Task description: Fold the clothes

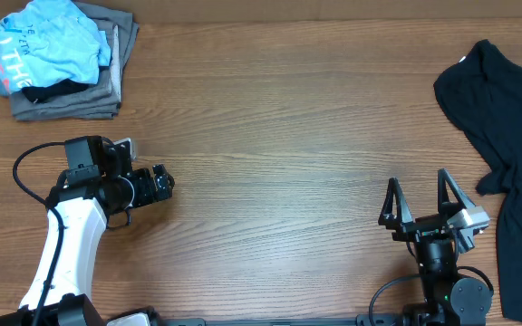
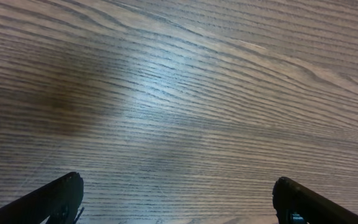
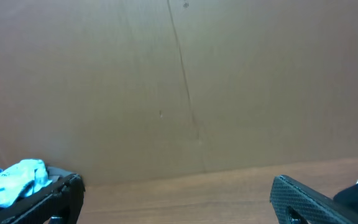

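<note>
The wooden bench (image 1: 279, 118) fills the view. A black garment (image 1: 515, 154) lies crumpled along its right edge. In the far left corner sits a stack of folded grey garments (image 1: 107, 91), and the light blue T-shirt (image 1: 48, 45) lies bunched on top of it, white lettering showing. The left claw (image 2: 178, 186) hangs over bare wood, jaws wide open and holding nothing; the right claw (image 1: 418, 186) points up near the front edge, also wide open and empty, both well apart from the T-shirt
</note>
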